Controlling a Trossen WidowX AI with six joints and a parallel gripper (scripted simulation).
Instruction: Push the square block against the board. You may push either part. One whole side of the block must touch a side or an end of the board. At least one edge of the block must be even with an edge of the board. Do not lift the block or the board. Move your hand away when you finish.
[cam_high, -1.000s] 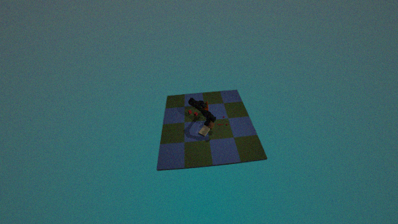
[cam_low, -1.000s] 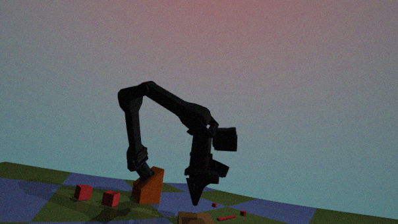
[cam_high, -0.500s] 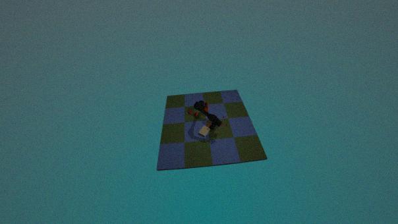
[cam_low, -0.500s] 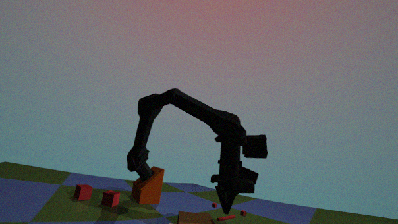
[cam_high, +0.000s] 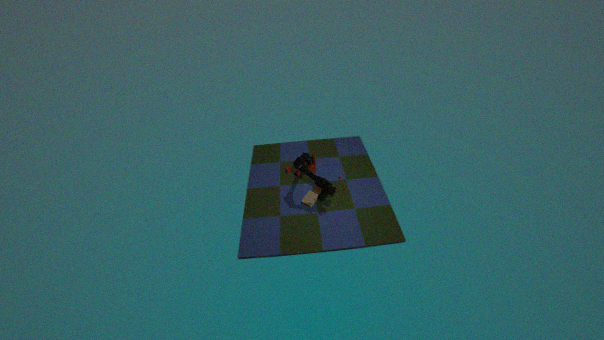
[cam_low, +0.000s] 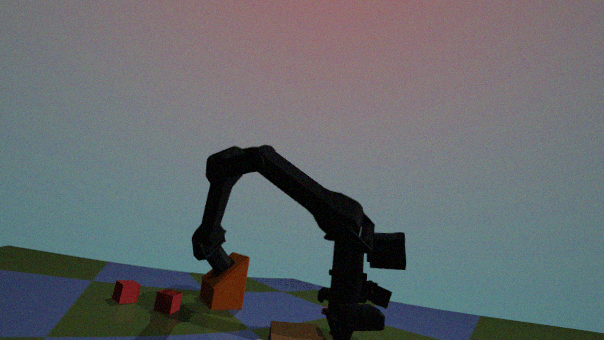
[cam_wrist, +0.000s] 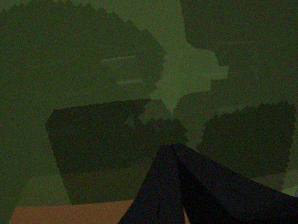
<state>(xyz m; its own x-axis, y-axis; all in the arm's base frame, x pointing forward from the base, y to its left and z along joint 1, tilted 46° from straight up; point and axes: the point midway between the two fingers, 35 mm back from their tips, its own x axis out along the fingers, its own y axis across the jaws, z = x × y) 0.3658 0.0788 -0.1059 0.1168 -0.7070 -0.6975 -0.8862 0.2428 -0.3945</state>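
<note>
Blue-green background surrounds a checkered mat (cam_high: 260, 235) (cam_low: 30, 285) in the top view. On it, a pale piece (cam_high: 309, 199) is seen near and left of the gripper (cam_high: 323, 196) (cam_low: 342, 332) (cam_wrist: 171, 146), with a brown piece (cam_high: 317, 189) (cam_low: 296, 330) (cam_wrist: 75, 214) just beside it on the far side; which is block and which board cannot be told.

In the exterior view, the brown piece is cut off by the near edge, left of the gripper. Two red cubes (cam_low: 127, 292) (cam_low: 168, 301) are set left of an orange wedge (cam_low: 229, 289).

In the wrist view, the gripper is shown fully closed, nothing held, the brown piece partly covered by its fingers.
</note>
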